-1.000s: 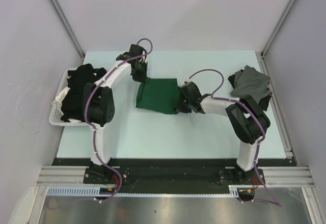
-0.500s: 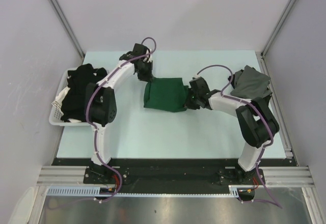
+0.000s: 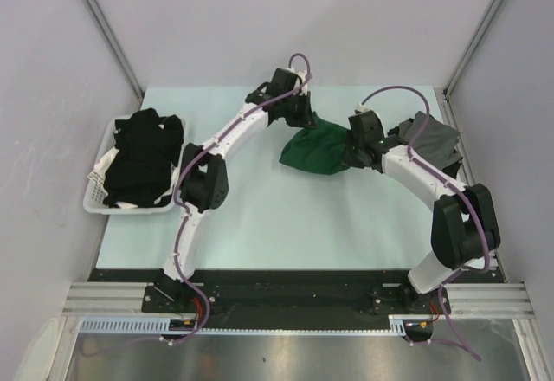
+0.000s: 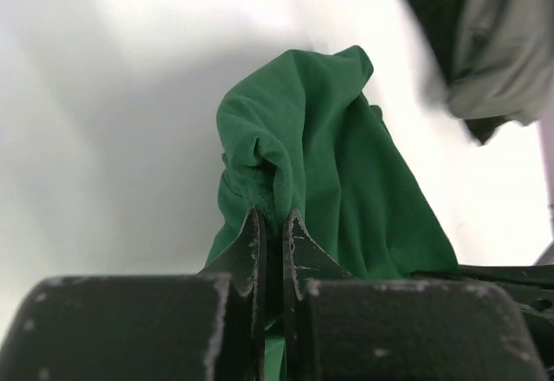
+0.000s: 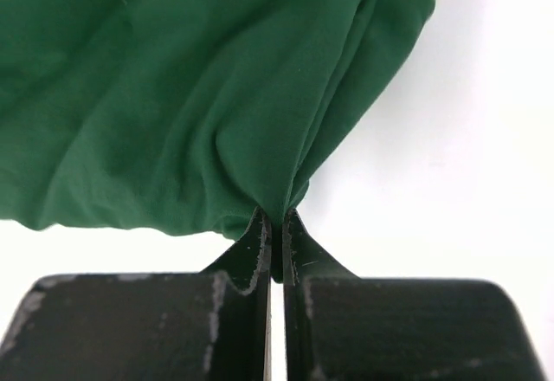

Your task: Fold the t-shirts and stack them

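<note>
Dark green t-shirt: folded and held up as a hanging panel at the far right-centre of the table, strung between the two grippers. Whether its underside rests on the surface cannot be told.
Left gripper: jaws pinched nearly together on a gathered fold at the shirt's far-left edge. In the left wrist view the cloth rises in a hump from the fingertips and drapes away to the right.
Left arm: stretched far across the table from its base at near left, wrist at the shirt's far-left corner.
Right gripper: jaws closed to a thin slit, nipping a pleat of green fabric at the shirt's right edge. Creases fan out from the pinch point.
Right arm: bent in from the right, wrist between the green shirt and the grey one.
Grey t-shirt: crumpled at the far right edge of the table, just beside the right wrist, with dark cloth showing under it.
Black t-shirts: heaped in the white basket on the left edge, well apart from both grippers.
</note>
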Tool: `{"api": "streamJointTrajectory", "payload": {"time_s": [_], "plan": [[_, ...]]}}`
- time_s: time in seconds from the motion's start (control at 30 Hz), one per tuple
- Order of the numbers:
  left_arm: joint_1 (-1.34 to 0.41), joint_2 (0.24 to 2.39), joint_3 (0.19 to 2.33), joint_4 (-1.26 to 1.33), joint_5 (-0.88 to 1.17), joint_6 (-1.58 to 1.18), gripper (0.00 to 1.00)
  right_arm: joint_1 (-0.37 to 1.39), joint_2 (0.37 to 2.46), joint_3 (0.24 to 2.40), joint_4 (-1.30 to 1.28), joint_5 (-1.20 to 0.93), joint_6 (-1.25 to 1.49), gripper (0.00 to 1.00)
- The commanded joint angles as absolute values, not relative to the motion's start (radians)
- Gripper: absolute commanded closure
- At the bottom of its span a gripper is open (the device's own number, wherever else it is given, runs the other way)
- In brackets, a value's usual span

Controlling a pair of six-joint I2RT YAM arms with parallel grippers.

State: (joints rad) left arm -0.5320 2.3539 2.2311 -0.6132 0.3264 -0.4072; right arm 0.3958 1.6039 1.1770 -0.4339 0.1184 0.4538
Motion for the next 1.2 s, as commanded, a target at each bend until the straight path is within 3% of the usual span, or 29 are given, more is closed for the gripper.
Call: {"api": "streamJointTrajectory", "payload": {"time_s": [0.0,0.53,0.83,1.17], "plan": [[-0.575,2.356,2.304,-0.464,0.379,-0.512,1.00,0.347,1.499,1.276,-0.501,0.273,0.344,1.00],[-0.632,2.468,2.413,-0.142,0.379,-0.731,1.00,0.062,1.393,1.338,-0.637,0.373,0.183,1.00],[-0.678,2.594,2.404,0.185,0.436,-0.939,1.00,-0.066,1.390,1.339,-0.598,0.446,0.085,1.00],[-0.709,2.697,2.425,0.379,0.384,-1.034,1.00,-0.140,1.453,1.339,-0.494,0.514,0.017,1.00]]}}
